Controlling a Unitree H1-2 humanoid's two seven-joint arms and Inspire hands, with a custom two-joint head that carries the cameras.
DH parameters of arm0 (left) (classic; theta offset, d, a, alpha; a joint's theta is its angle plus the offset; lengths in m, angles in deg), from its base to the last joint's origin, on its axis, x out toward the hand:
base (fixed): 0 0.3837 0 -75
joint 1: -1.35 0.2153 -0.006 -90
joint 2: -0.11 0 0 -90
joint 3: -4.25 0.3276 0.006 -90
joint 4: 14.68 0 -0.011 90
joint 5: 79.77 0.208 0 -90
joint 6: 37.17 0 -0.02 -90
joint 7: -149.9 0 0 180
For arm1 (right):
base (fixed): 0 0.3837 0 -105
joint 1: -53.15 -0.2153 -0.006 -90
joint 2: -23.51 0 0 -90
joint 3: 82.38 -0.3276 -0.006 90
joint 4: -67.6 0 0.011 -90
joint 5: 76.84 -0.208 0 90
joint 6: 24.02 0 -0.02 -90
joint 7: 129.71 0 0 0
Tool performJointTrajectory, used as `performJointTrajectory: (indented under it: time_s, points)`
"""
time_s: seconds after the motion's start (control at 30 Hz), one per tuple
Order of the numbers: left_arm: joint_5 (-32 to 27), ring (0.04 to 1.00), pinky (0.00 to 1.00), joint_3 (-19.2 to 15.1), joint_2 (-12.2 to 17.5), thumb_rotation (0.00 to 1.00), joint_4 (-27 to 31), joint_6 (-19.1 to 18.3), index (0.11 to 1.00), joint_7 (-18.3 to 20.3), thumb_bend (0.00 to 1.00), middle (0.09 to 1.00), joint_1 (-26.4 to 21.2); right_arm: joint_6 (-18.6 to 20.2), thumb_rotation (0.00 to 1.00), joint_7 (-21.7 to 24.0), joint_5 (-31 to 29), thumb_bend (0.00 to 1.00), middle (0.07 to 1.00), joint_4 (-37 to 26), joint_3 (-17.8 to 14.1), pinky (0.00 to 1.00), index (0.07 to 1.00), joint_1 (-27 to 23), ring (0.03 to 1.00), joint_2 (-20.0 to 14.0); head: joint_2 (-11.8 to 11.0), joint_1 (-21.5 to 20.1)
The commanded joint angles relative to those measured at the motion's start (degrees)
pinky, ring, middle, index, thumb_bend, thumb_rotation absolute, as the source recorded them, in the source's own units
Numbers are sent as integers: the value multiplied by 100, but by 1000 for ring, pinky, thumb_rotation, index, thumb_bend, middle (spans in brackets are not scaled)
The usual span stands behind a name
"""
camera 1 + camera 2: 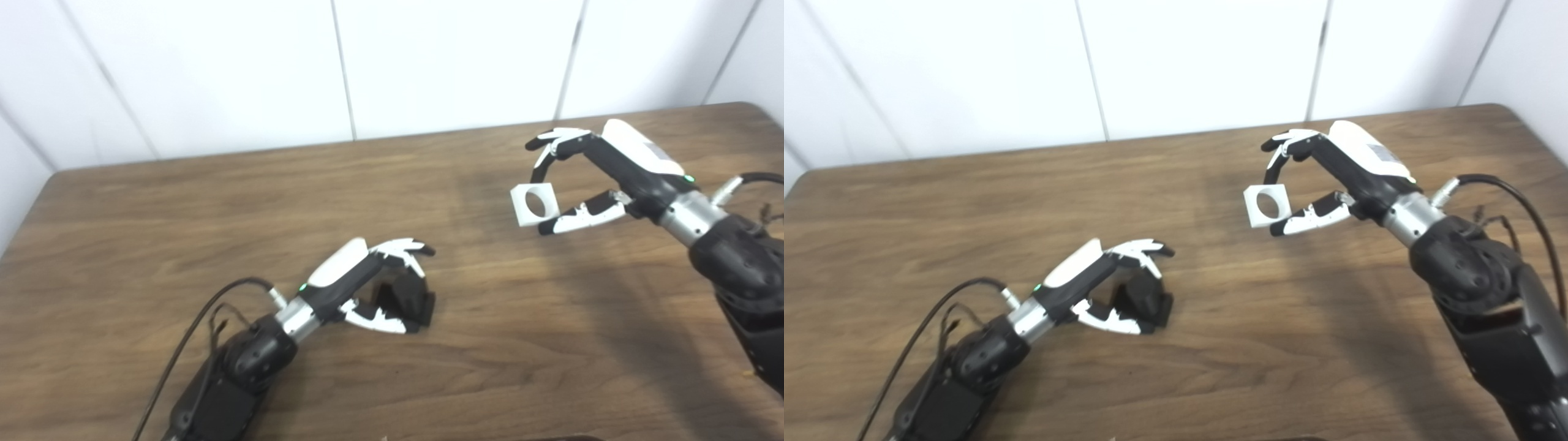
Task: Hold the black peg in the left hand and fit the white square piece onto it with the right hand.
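Note:
The black peg (409, 299) is a dark blocky piece low on the wooden table (184, 208), left of centre. My left hand (367, 278) is closed around it, fingers over its top and thumb along its near side. The white square piece (535, 204), with a round hole through it, is held in the air at the right, pinched between the fingers and thumb of my right hand (603, 171). The piece is well to the right of the peg and farther back. The same scene shows in the right eye view, with the peg (1146, 302) and the white piece (1267, 206).
A white panelled wall (343, 67) runs behind the table's far edge. A black cable (202, 318) trails from my left wrist over the table. Another cable (1513, 196) loops off my right wrist.

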Motion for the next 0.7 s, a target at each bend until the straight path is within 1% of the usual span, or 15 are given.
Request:
performJointTrajectory:
  time_s: [0.0,0.1,0.23,0.43,0.5,0.67]
  points:
    - [360,899,784,159,109,78,-440,-621,492,339,521,852,241,85,140,86,-67,519,808,-405,8,733,481,-167,881,93,13,28]
    - [351,901,787,161,83,77,-489,-600,491,314,521,851,233,72,140,139,-43,519,800,-569,120,718,481,-144,868,268,36,60]
    - [386,902,793,171,67,77,-545,-582,491,281,521,853,227,145,142,253,26,519,797,-747,271,728,481,-140,868,481,44,96]
    - [412,903,787,185,66,78,-546,-602,491,279,521,854,223,343,141,402,100,521,794,-891,554,722,480,-158,873,884,56,109]
    - [433,901,796,189,67,77,-512,-625,491,272,521,851,226,368,140,410,85,521,793,-896,627,739,480,-175,868,1020,58,110]
    - [396,904,806,195,36,77,-547,-610,490,290,521,851,211,619,143,607,234,520,795,-931,888,751,479,-349,870,1268,62,84]
